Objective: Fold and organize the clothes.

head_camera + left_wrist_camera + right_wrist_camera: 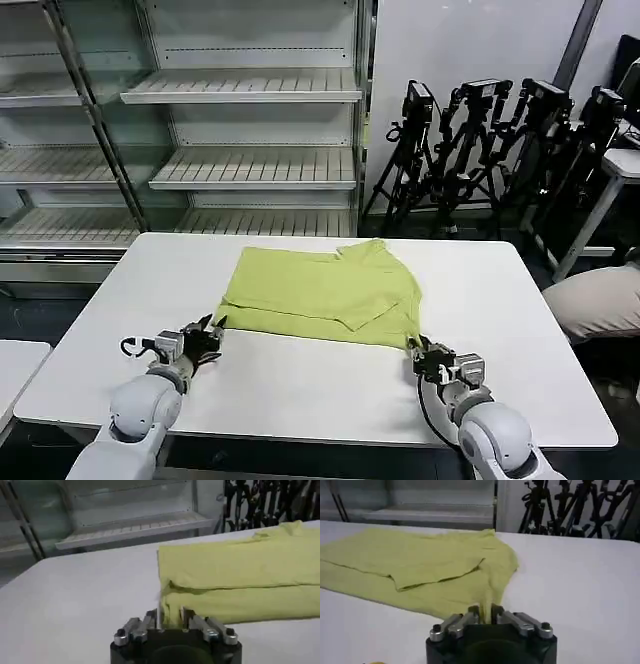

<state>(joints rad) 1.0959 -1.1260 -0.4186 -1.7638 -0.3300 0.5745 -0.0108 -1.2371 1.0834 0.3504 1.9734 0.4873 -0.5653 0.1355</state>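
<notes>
Left gripper [212,327] is pinched on the near-left corner of the shirt [320,295], and the right gripper [421,352] is clamped on the near-right corner, both low at the near hem. Shirt sits mid-surface, a bit toward the far side, already folded over at least once, with a flap lying across the right part. So I'd say it's partway: another fold or two and some tidying left. White surface [300,385] has nothing else on it. Behind it are bare metal shelves [240,95] on the left and a bunch of tripods [490,140] far right.
</notes>
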